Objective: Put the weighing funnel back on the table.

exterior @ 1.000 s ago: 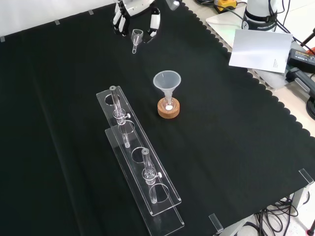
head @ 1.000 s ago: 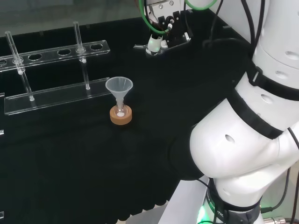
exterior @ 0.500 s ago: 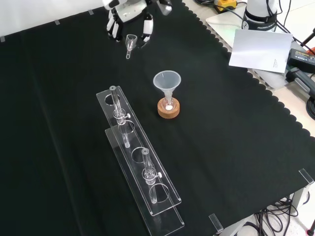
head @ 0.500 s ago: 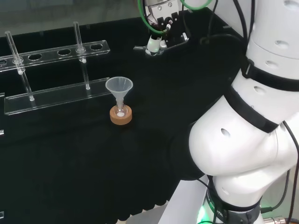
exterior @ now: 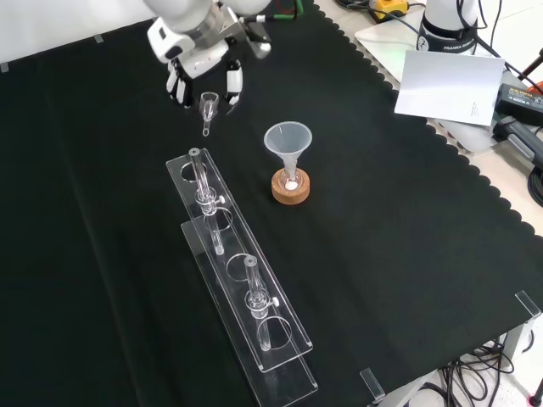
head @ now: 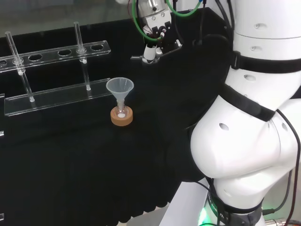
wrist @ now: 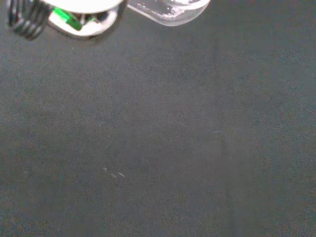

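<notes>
Pinch grip on the weighing funnel point(exterior: 208, 107), closed round its small cup by the hand point(exterior: 197, 51), with the short stem pointing out sideways from the fingertips. Held above the black tabletop point(exterior: 424, 212), apparently not yet touching it. Probably light, rigid, smooth and brittle: easy to chip or let slide. Best gripped at the cup's wall, not the thin stem. Calls for gentle lowering onto bare cloth beneath the palm, away from the funnel point(exterior: 288, 140) and tube rack point(exterior: 246, 297), both apart from the hand.

Matt cloth point(exterior: 407, 254) (clear weighing funnel point(exterior: 208, 105))
</notes>
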